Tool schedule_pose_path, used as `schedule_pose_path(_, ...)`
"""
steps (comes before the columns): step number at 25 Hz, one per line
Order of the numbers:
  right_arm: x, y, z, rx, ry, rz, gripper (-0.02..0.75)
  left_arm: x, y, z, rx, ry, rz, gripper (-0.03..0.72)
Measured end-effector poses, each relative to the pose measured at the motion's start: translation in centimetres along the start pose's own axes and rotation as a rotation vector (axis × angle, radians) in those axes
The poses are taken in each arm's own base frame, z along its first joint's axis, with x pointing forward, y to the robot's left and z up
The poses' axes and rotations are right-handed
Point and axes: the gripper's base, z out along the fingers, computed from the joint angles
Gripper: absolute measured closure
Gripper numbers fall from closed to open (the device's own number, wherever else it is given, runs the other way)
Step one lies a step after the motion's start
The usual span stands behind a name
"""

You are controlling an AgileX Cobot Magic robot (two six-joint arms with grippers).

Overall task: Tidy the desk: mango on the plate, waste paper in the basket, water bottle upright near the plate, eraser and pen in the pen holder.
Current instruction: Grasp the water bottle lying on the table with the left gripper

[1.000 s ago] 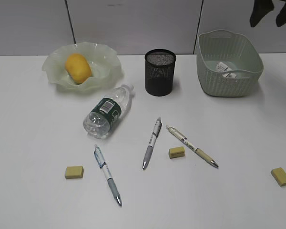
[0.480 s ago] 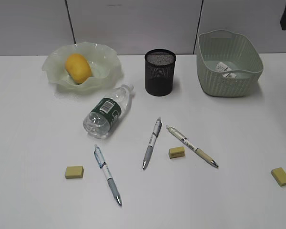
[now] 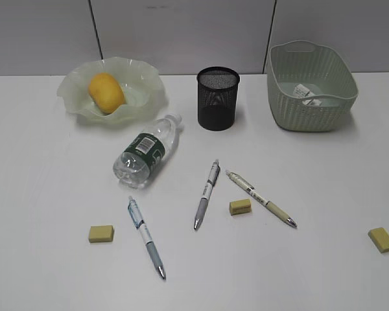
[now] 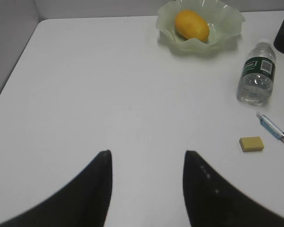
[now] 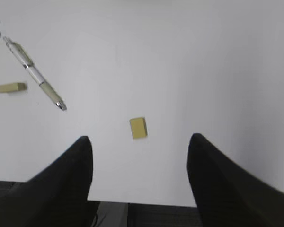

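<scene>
**Both pincers apart and empty above the desk**

My left gripper (image 4: 146, 163) stood with its two dark fingers spread, a clear stretch of white desk (image 4: 94, 85) showing between them. It held nothing and touched nothing. That arm hung above the near left part of the desk, its camera looking across toward the plate (image 4: 227, 23). My right gripper (image 5: 139, 146) was parted wider, its fingers also bare; between their tips, lower down on the tabletop, lay a yellow eraser (image 5: 138, 128), untouched. That arm hovered over the near right edge, and neither arm showed in the exterior view.

The mango (image 3: 106, 92) lay in the plate at the back left. The water bottle (image 3: 148, 151) lay on its side just in front of the plate, cap pointing toward the pen holder (image 3: 218, 98), which stood upright at the back centre. The basket (image 3: 311, 85) sat at the back right with the waste paper (image 3: 306, 92) inside it; I could only just make out its print.

Three pens lay flat on the desk: a blue pen (image 3: 146, 236) near the front left, a grey pen (image 3: 207, 193) in the middle, and a beige pen (image 3: 260, 197) to its right. A second eraser (image 3: 240, 207) rested between the grey and beige pens, just beside the beige one, and a third eraser (image 3: 101, 234) lay left of the blue pen.
</scene>
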Motion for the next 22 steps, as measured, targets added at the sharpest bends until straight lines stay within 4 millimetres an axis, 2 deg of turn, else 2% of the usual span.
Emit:
schedule_pose_path(5, 5.7, 0.4, -2.8, 0.003, -0.068, -0.004, 0.24, 0.0, 0.0, 0.0, 0.0, 0.0, 0.0, 0.316)
schedule_pose_path(12, 12.3, 0.8, -6.4, 0.015, -0.241, -0.015, 0.241, 0.0, 0.0, 0.0, 0.0, 0.0, 0.0, 0.316)
schedule_pose_path(17, 16.5, 0.9, -7.1, 0.024, -0.342, -0.022, 0.241, 0.0, 0.0, 0.0, 0.0, 0.0, 0.0, 0.316)
schedule_pose_path(22, 21.0, 1.0, -6.6, 0.037, -0.445, -0.028, 0.241, 0.0, 0.0, 0.0, 0.0, 0.0, 0.0, 0.316)
